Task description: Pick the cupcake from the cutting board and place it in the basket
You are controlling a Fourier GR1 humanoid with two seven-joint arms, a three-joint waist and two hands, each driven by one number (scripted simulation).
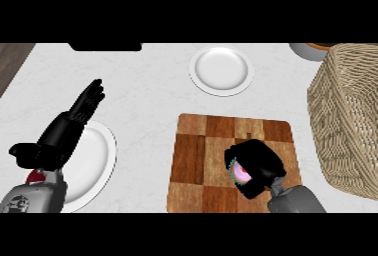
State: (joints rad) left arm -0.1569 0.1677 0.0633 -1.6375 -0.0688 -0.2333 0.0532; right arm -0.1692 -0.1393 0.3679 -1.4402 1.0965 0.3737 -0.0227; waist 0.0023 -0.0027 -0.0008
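Note:
A checkered wooden cutting board (pixel 221 145) lies at the middle right of the counter. On its right half my right hand (pixel 256 162) is curled round a cupcake (pixel 241 173), of which only a patch of pink frosting shows beneath the fingers. A large woven wicker basket (pixel 347 115) stands at the right edge, a little right of the board. My left hand (pixel 77 117) rests open at the left with fingers straight, pointing away from me, above a white plate.
A white plate (pixel 100 160) lies under my left forearm at the lower left. Another white plate (pixel 221 70) sits at the back centre. A bowl's rim (pixel 308 50) shows behind the basket, and a dark object (pixel 105 46) lies at the back edge.

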